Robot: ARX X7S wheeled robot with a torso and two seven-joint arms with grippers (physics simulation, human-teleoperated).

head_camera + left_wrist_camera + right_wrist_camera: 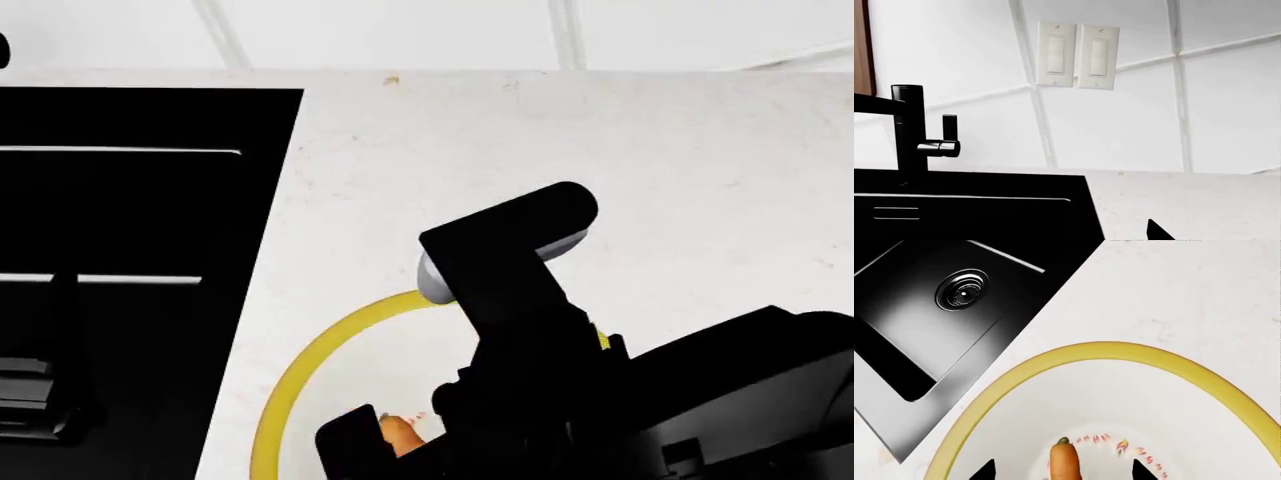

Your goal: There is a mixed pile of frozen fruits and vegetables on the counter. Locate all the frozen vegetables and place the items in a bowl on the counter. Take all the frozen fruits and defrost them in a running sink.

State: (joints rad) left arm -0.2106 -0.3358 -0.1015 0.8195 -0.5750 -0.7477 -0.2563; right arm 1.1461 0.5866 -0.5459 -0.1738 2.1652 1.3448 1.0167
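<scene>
No legible writing. Right claw [1062, 471], tips spread wide, straddles the carrot [1065, 461] in the bowl [1121, 351]; grip uncertain. Left claw [1157, 231]: state cannot be told.

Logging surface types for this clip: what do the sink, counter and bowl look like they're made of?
Sink: glossy black, perhaps enamelled or composite; sheen around the drain. Counter: white stone-like, faint specks. Bowl: smooth white, yellow rim, likely glazed ceramic; carrot in it.
</scene>
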